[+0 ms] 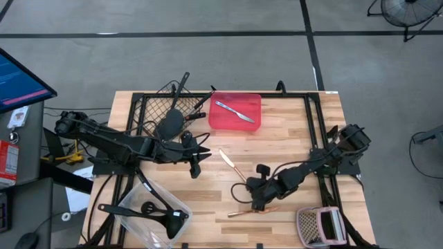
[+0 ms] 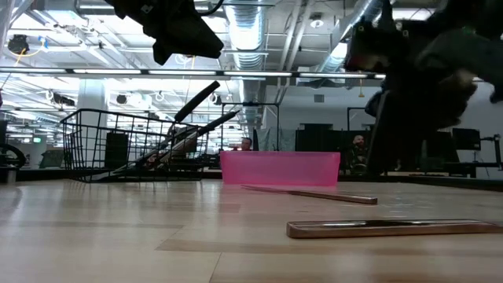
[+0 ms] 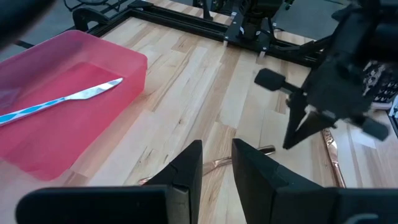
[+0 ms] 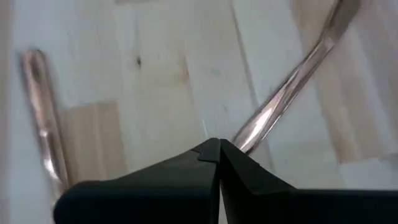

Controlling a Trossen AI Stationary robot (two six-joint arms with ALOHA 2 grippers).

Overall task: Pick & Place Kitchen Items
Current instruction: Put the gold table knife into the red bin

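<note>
Kitchen items lie scattered around the red tray point(image 1: 235, 113): a silver knife point(image 1: 234, 111) rests inside it, a copper-handled knife point(image 1: 229, 161) lies on the bare wood just in front of it, and another copper piece point(image 1: 252, 210) lies farther forward, toward the table's front edge. Black spatulas and turners point(image 1: 176, 97) lean out of the black wire basket point(image 1: 159, 111) just beside the tray's left side, and black ladles point(image 1: 149, 211) sit in the clear tub point(image 1: 154, 214) well forward of the basket.

Forward and left of the tray, the left gripper point(image 1: 196, 160) hangs above the table; its fingers point(image 3: 186, 171) stand slightly apart with only a narrow gap and nothing between them. The right gripper point(image 1: 257, 202) is down low, forward of the tray and beside the front copper piece, its fingers point(image 4: 214, 155) pressed fully together. Its tip sits right above a copper handle point(image 4: 280, 102), but whether it touches the metal cannot be told; nothing is clamped.

Between the tray and the right gripper the wood is open apart from the copper-handled knife. A pinkish mesh item point(image 1: 318, 225) with a white part sits at the table's front right corner, well away from the tray.

The table point(image 1: 291, 138) is pale butcher-block wood in a black frame. Beyond it the low view shows a large hall with ceiling ducts and strip lights, and people point(image 2: 247, 144) far behind the tray.
</note>
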